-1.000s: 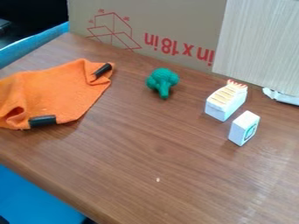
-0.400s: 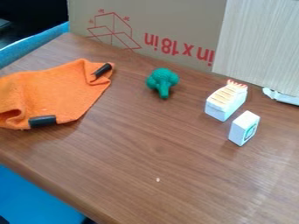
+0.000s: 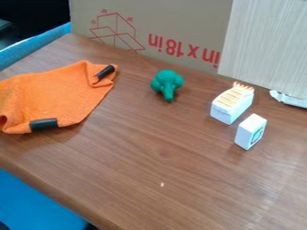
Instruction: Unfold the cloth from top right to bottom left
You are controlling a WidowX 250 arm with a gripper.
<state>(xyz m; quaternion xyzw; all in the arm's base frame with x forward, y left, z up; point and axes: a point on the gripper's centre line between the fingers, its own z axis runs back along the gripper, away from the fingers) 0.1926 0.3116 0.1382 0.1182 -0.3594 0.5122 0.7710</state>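
Currently | orange cloth [image 3: 57,96] left on table [image 3: 180,157] | gripper state, relative position: cannot tell

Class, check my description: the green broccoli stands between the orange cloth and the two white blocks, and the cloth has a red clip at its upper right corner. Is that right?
Not quite: the camera view shows a black clip at the cloth's upper right corner, not a red one. The rest stands.

On camera I read upside-down red print [image 3: 174,46], "in x 18in", on the cardboard [image 3: 186,18]. The mark [image 3: 257,134] on the small block [image 3: 242,134] escapes me.
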